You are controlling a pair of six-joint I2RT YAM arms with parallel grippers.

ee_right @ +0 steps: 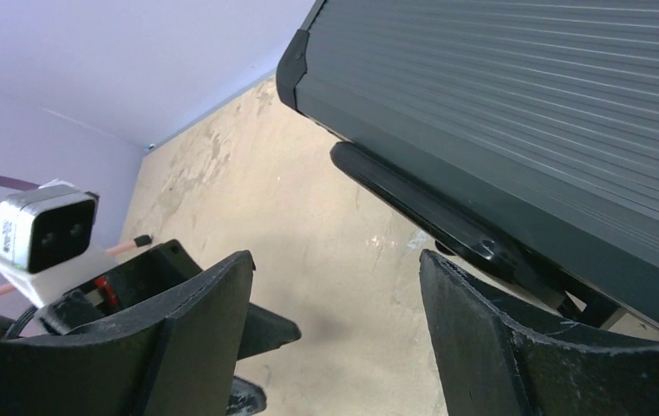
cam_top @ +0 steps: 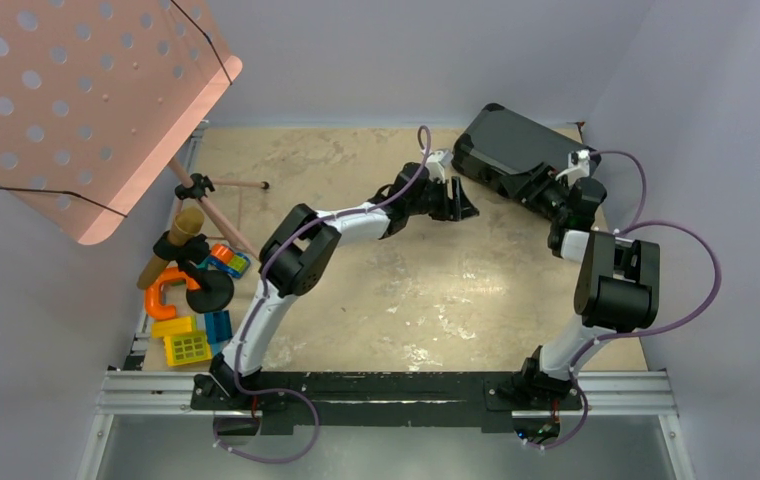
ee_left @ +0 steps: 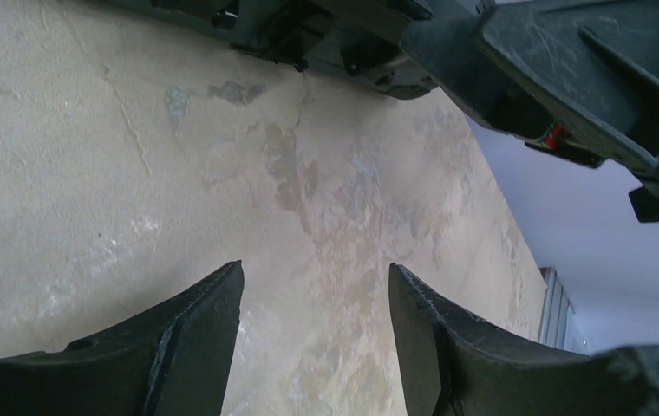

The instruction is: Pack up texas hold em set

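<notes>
Right gripper [ee_right: 335,260] gapes empty just beside the handle [ee_right: 421,212] of the closed briefcase [ee_right: 525,104]. Left gripper [ee_left: 316,269], likewise spread and empty, sits near its left end.

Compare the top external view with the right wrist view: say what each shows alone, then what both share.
Only the top external view: the pink music stand's top, the yellow crate and both arms whole. Only the right wrist view: the handle and the lid's ribs up close, seen past the open right gripper. Both: the closed black briefcase, the table and the left gripper.
</notes>
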